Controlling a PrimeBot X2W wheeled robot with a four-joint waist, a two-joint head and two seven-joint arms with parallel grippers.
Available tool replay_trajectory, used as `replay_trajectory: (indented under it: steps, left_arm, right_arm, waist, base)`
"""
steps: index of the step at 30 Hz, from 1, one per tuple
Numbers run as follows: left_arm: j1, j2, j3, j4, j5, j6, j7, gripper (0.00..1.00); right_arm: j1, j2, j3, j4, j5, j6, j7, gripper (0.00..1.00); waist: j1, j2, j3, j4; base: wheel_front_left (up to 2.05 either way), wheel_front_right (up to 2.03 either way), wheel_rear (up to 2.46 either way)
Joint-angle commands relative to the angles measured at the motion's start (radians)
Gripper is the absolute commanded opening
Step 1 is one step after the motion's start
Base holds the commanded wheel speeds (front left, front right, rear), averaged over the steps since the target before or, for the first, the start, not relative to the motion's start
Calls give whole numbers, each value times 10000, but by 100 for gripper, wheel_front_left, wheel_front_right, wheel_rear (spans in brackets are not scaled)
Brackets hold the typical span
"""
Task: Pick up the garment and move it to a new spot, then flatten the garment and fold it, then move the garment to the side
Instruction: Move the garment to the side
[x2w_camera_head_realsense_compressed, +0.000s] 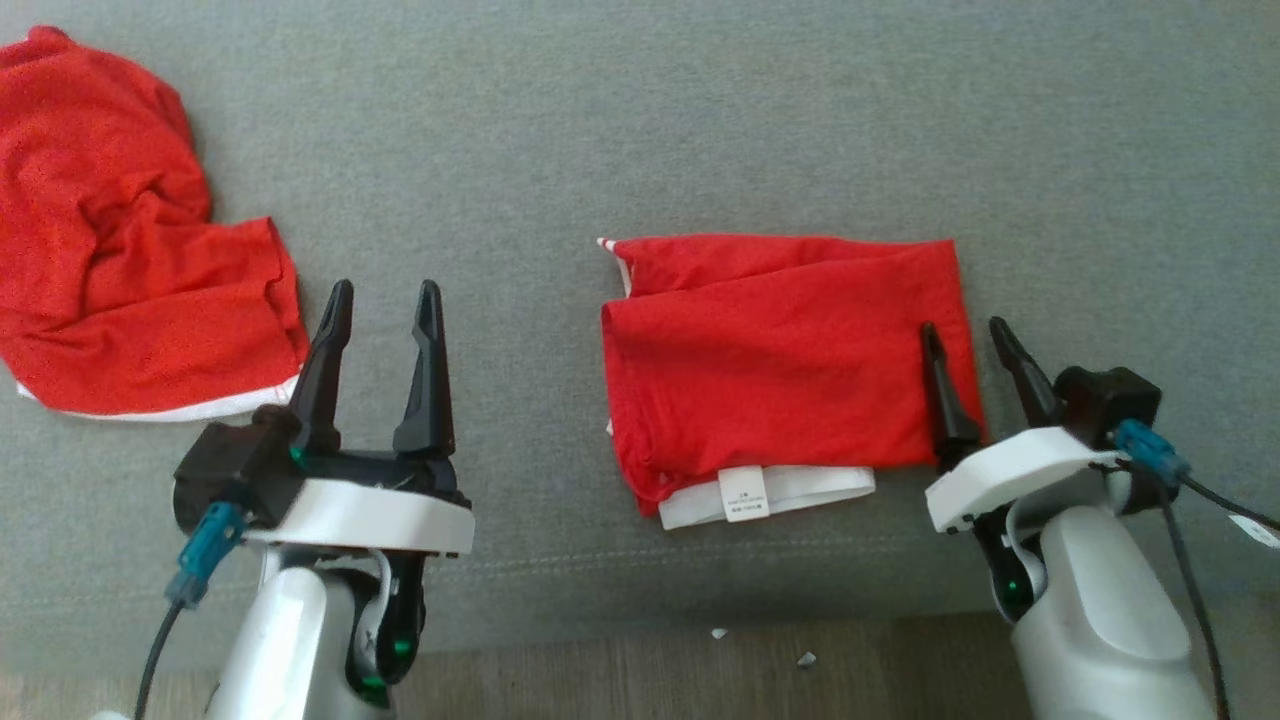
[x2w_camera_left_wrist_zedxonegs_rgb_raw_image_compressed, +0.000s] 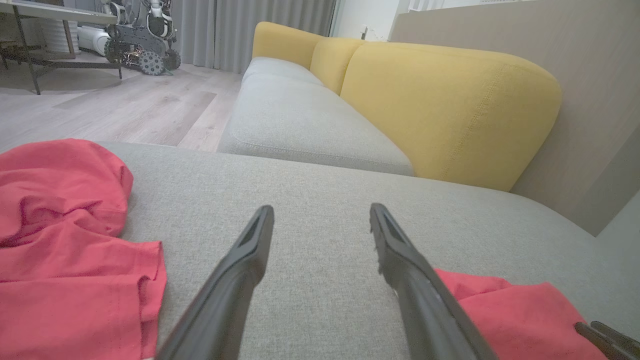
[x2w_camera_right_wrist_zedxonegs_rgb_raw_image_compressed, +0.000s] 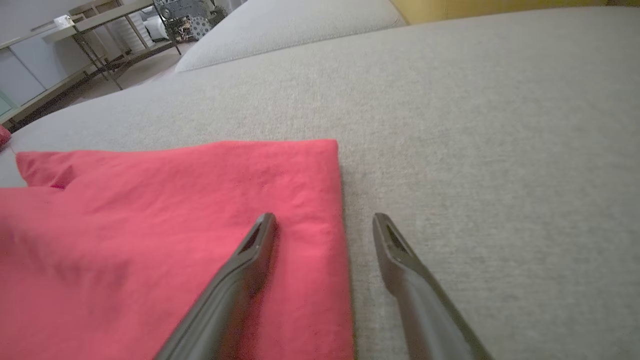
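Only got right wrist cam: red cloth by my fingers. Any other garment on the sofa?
Observer: Yes, a crumpled red garment at the far left of the grey seat, apart from your folded red garment.
Operator: Left gripper?
Observer: The left gripper is open, empty, over bare seat between the two.
Operator: Folded one's near edge?
Observer: A white band with a white label peeks out there.

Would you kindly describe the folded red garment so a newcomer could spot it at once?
On the grey sofa seat, look by the right gripper. The folded garment is a neat red rectangle with a white labelled band; the other red garment, leftward, lies crumpled.
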Motion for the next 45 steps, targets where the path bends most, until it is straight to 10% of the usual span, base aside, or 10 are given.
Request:
replay_trajectory:
  steps: [1,4,5,6,25,36,45]
  left_arm:
    - [-304,72,257,-285,-16,22,-122,100]
    - [-340,72,202,-302,-33,62,-122,100]
    - [-341,72,196,-308,-34,71,-122,100]
    - [-340,72,195,-309,-33,77,-122,100]
    - [-1106,72,263,-588,118,-99,-122,100]
    - [-2400,72,368,-624,378,-346,-122,100]
    - [-3370,72,387,-297,853,-812,-122,100]
  right_arm:
    - [-221,136,291,-196,84,35,-67,100]
    - [-426,78,516,252,190,35,-60,96]
    - [-494,50,580,372,223,35,-73,25]
    - [-553,14,652,492,233,35,-83,0]
    - [-2819,-2255,1824,-166,-1121,35,-255,0]
    - [-5093,-4372,1873,265,645,35,336,0]
    - [-5960,-4858,1326,723,1471,35,410,0]
  waist:
    - [0,0,52,61]
    - [0,0,117,160]
    - [0,0,128,179]
    - [0,0,134,196]
    - [0,0,506,-441]
    - [0,0,2033,-1040]
    - [0,0,2702,-1505]
  base:
    - [0,0,0]
    - [0,0,0]
    - [0,0,0]
    - [0,0,0]
    - [0,0,0]
    - [0,0,0]
    - [0,0,0]
